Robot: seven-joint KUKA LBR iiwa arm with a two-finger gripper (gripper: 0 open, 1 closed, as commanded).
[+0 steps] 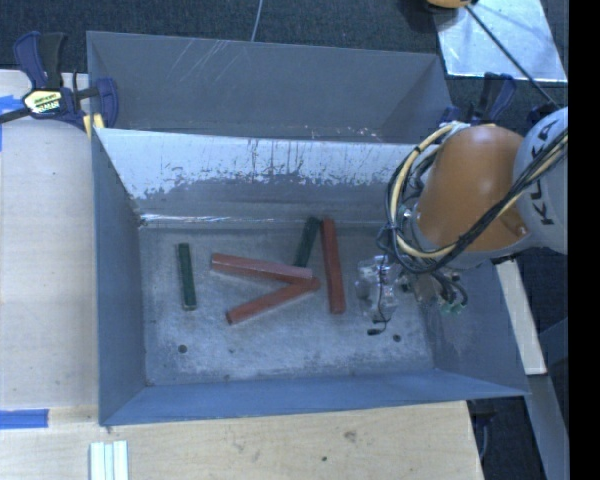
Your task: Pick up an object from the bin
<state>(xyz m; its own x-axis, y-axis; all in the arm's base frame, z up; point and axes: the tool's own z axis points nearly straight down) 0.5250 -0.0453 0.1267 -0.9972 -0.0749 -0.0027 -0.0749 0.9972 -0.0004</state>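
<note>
My gripper (380, 303) hangs low over the bin floor at the right side, its metal fingers pointing down with nothing visible between them. Just left of it stands a red-brown stick (333, 265), lying nearly straight along the view's vertical. A short dark green stick (307, 242) leans against that stick's upper end. Further left, two more red-brown sticks cross: one (263, 267) almost level, the other (271, 304) slanting down to the left.
A lone dark green stick (186, 275) lies upright in the view near the bin's left wall. The arm's orange cover and cables hang over the bin's right wall above the gripper.
</note>
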